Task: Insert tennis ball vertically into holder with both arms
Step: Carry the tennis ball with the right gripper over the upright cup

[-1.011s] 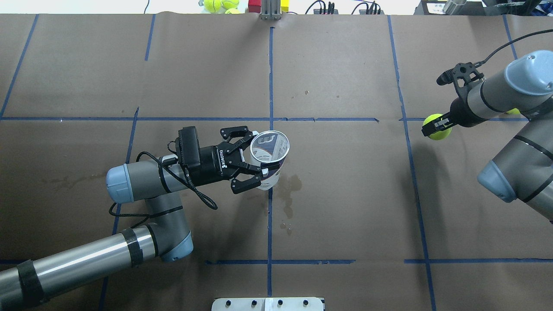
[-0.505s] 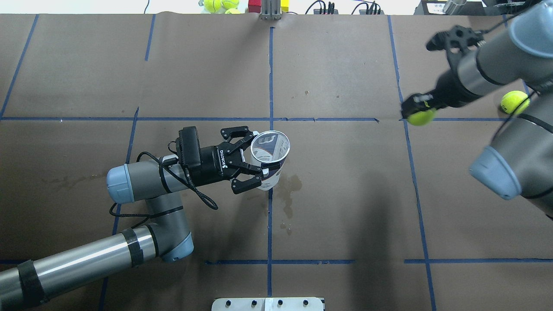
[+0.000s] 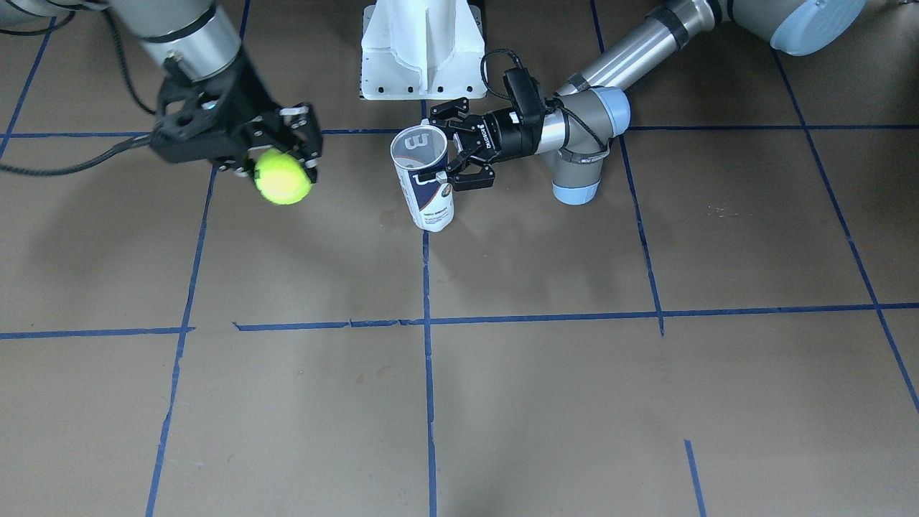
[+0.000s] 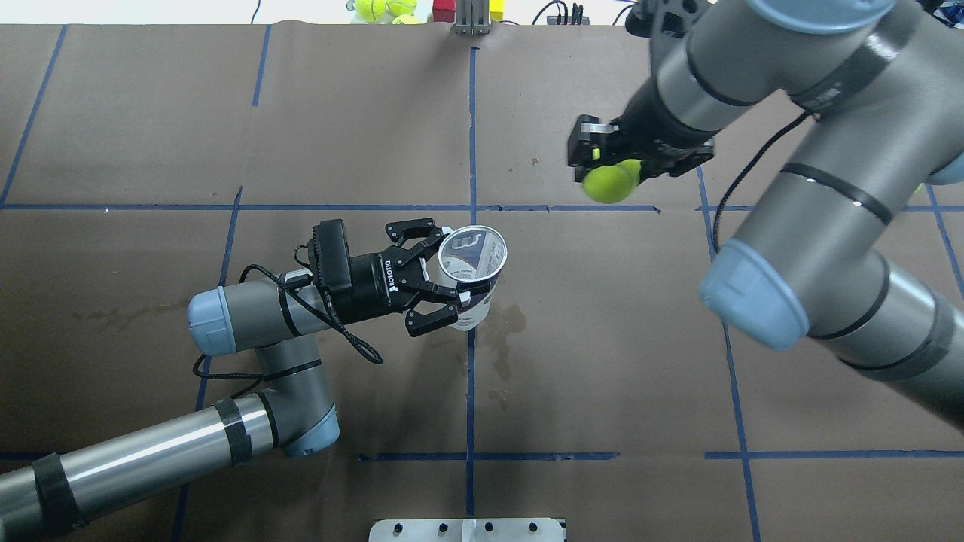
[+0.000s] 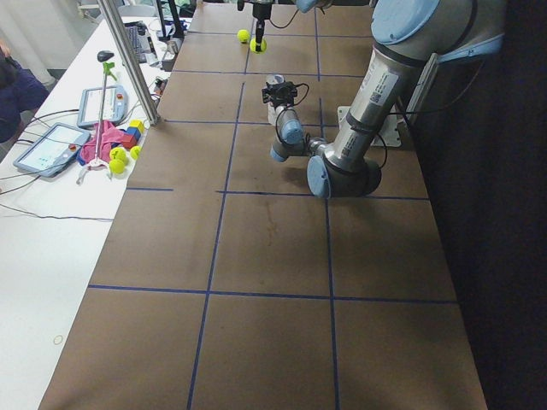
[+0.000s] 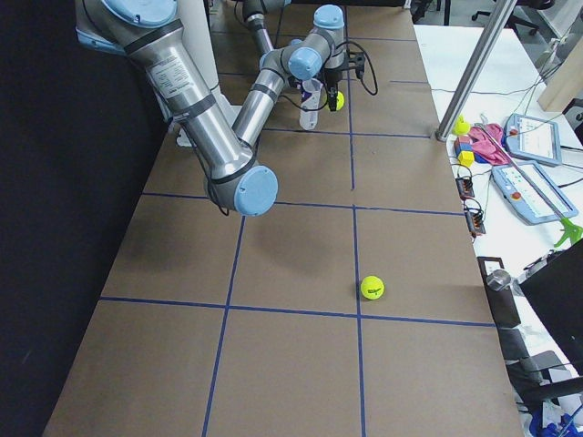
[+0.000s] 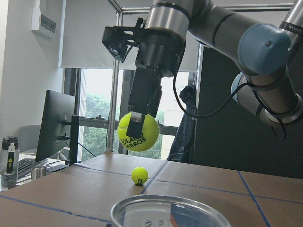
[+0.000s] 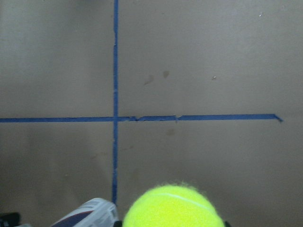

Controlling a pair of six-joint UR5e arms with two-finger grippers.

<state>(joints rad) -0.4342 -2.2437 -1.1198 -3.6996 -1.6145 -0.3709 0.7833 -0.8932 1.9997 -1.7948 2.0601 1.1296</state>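
Note:
The holder (image 4: 473, 260) is a clear tube with a white and navy label, standing upright with its mouth open at mid-table (image 3: 423, 188). My left gripper (image 4: 455, 281) comes in from the side and is shut on the holder near its top (image 3: 444, 149). A yellow-green tennis ball (image 4: 608, 184) hangs in the air, and my right gripper (image 4: 608, 172) is shut on it from above. The ball is raised off the table, to the right of the holder and farther out (image 3: 282, 177). The left wrist view shows the ball (image 7: 138, 131) beyond the holder's rim (image 7: 165, 208).
A second tennis ball (image 6: 372, 288) lies loose on the brown paper near the right end (image 7: 139, 175). The white pedestal base (image 3: 423, 50) stands at the robot's side of the table. More balls (image 4: 373, 7) and blocks sit past the far edge. The paper by the holder shows a stain (image 4: 504, 324).
My right arm has swung left from the table's right edge toward the centre, carrying the tennis ball closer to the holder. The left arm and the holder have stayed put.

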